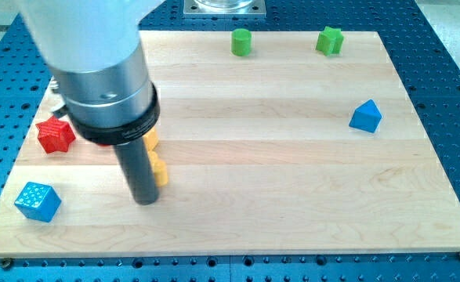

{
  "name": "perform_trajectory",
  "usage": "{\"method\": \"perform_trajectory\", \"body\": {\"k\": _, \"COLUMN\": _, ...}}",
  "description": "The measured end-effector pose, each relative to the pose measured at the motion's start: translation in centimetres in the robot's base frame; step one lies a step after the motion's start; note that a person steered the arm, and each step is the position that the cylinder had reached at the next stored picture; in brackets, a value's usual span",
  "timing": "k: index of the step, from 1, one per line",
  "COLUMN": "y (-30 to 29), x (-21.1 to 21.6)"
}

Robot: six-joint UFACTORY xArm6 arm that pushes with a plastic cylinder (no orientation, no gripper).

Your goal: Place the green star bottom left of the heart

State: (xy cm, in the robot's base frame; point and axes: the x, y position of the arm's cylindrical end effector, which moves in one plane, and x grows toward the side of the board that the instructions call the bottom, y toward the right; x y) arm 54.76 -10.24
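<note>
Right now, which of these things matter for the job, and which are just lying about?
For the job:
green star
my tip
yellow pieces right beside the rod, half hidden, possibly the heart

Lying about:
green round block
blue pointed block
red star
blue cube

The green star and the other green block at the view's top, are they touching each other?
Apart. The camera view shows the green star and the green cylinder-like block with bare wooden board plainly between them.
</note>
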Motion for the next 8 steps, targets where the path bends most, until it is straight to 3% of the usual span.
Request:
{"method": "perform_trajectory", "body": {"k": 2, "y": 0.8, "x": -1.7}}
{"method": "perform_trajectory", "body": {"k": 4, "y": 1.5, "x": 1.9}}
{"method": "perform_trajectory", "body": {"k": 7, "y": 0.7, "x": 2.7}}
{"method": "perform_trajectory", "body": {"k": 8, "y": 9.1, "x": 2.6}}
